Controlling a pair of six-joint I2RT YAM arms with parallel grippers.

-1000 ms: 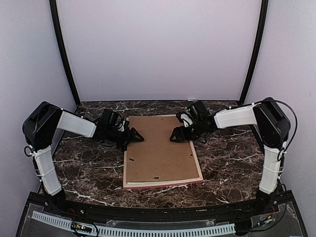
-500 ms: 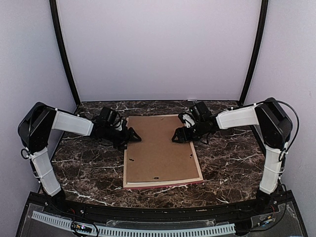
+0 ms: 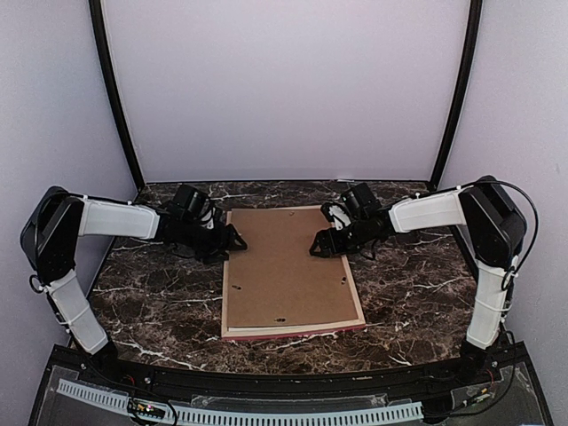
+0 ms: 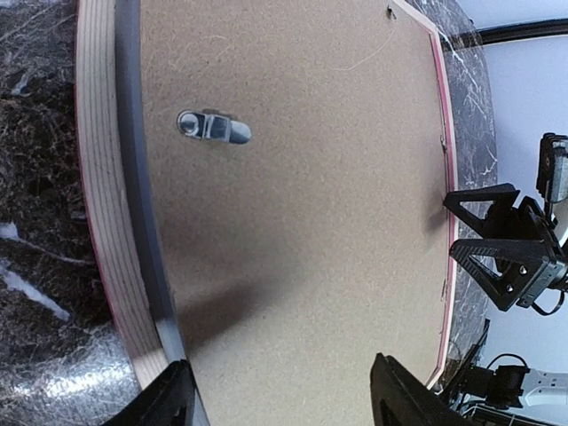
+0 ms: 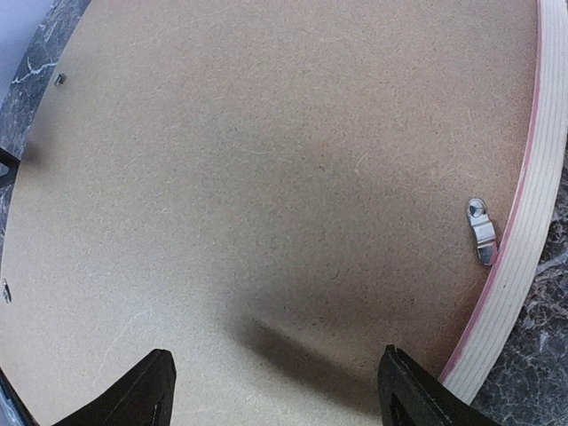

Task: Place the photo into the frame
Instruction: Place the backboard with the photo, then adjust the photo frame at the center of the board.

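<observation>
The frame [image 3: 293,331] runs 12 to 6 between 2 empty, wide-open pincers: left gripper [image 3: 232,238] at its 9, right gripper [image 3: 318,246] at 3, equally near.

Nothing can be read in any view: no letters, numbers or labels show on the backing board [image 3: 284,266], the frame [image 3: 293,331] or the table [image 3: 151,302].

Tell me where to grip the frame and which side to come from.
Grip the frame by its pale wooden rim on a long side, coming down from above: one finger outside the rim, one inside on the backing board. The frame lies flat, face down and too wide to span, and its rim seems to stand slightly proud of the board.
</observation>
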